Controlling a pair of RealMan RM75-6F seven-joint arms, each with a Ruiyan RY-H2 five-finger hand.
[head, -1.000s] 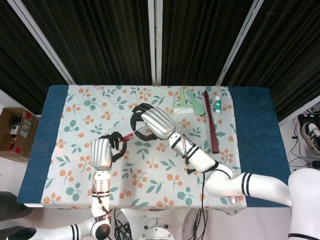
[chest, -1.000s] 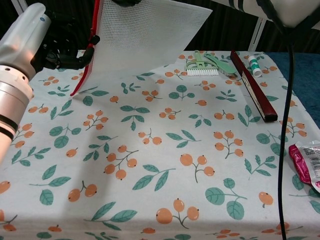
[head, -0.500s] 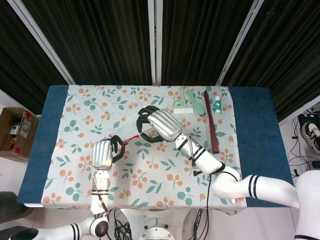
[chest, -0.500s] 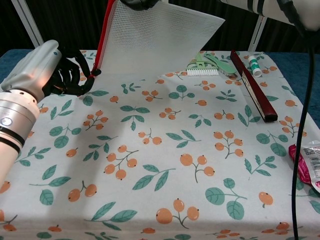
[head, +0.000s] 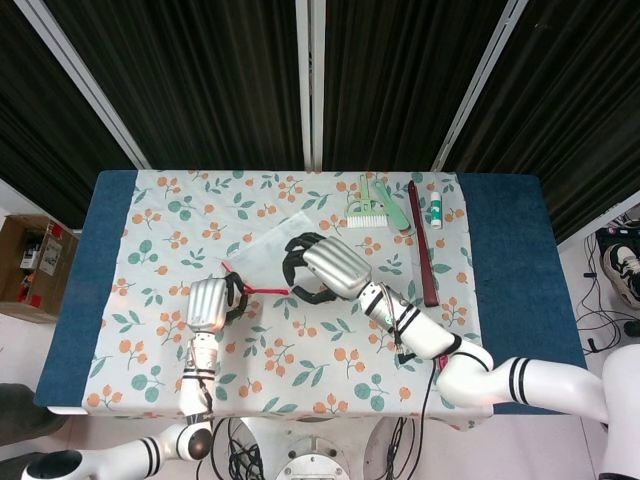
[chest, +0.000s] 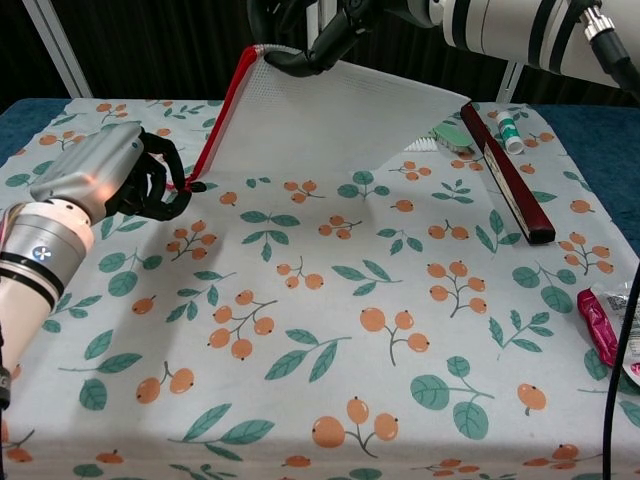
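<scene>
We see one tabletop (chest: 330, 420) under a leaf-and-berry cloth, and one white mesh pouch (chest: 320, 115) with a red zip edge lifted above it, toward 11 o'clock of the cloth's middle in the chest view. Two hands work it. The right hand (head: 325, 268) grasps the pouch's top corner, fingers curled over the red edge. The left hand (chest: 120, 180) pinches the lower end of the red edge, fingers clenched round it. At 1 o'clock lie one long dark red bar (chest: 505, 170), one green-and-white brush (head: 364, 212), one small white tube (chest: 508, 126). At 4 o'clock, by the cloth's edge, we count one pink packet (chest: 605, 325)
</scene>
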